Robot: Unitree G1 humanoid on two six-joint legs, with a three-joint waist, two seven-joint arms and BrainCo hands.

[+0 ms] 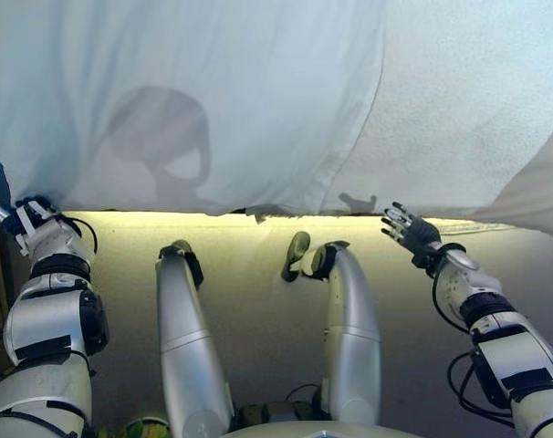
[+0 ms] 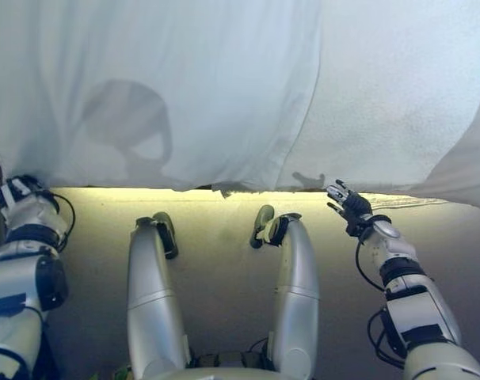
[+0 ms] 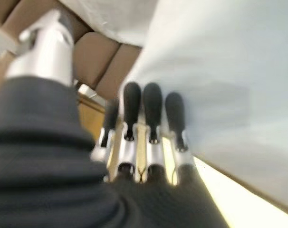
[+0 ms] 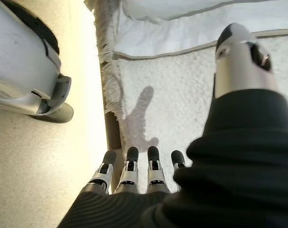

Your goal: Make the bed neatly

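sheet point(image 1: 194, 100) on bed, left | textured blanket point(image 1: 468, 100) right, partly under sheet

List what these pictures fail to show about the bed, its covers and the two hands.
- Far side of the bed: cut off by the top edge in both eye views.
- Mattress surface: hidden under the smooth white sheet and the textured white blanket.
- Left hand: blurred in its wrist view; whether its straight fingers touch the sheet is unclear.
- Right hand: open just off the blanket's edge; contact cannot be told.
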